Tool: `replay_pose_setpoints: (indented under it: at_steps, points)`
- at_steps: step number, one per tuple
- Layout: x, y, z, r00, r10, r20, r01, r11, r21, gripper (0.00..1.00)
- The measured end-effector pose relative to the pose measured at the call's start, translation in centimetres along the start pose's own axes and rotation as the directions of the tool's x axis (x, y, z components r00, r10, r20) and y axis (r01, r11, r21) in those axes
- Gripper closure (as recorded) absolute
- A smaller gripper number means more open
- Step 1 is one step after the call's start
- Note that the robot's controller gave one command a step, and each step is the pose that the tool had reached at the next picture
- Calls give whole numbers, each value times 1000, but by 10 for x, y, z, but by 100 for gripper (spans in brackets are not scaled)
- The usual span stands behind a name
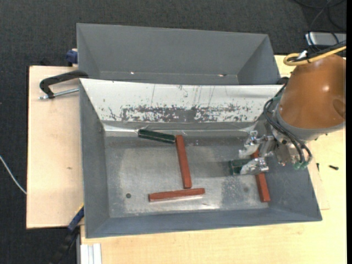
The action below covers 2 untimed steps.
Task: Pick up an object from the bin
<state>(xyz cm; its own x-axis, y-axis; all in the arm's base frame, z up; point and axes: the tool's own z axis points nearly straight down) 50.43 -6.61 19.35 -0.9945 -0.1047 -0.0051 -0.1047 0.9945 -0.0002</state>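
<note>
My gripper (pixel 254 163) is low in the right part of the bin, under the orange wrist cover. A short dark green piece (pixel 237 168) lies right at its left side, touching or nearly touching it. A red stick (pixel 263 187) lies just below the gripper, running toward the bin's front right corner. Its upper end is hidden under the gripper.
Two more red sticks lie mid-bin: one nearly upright (pixel 183 161), one flat along the front (pixel 176 194), and their ends meet. A dark green stick (pixel 157 136) rests by the back wall, left of centre. The arm and cables cover the bin's right rim.
</note>
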Motion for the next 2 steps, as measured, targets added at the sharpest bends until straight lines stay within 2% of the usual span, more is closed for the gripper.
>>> replay_pose_setpoints:
  at_steps: [1,2]
  points:
    - [0,0,0,1000,0,0,0,1000,0,100]
    - [3,-7,-51,1000,13,1,-13,1000,0,100]
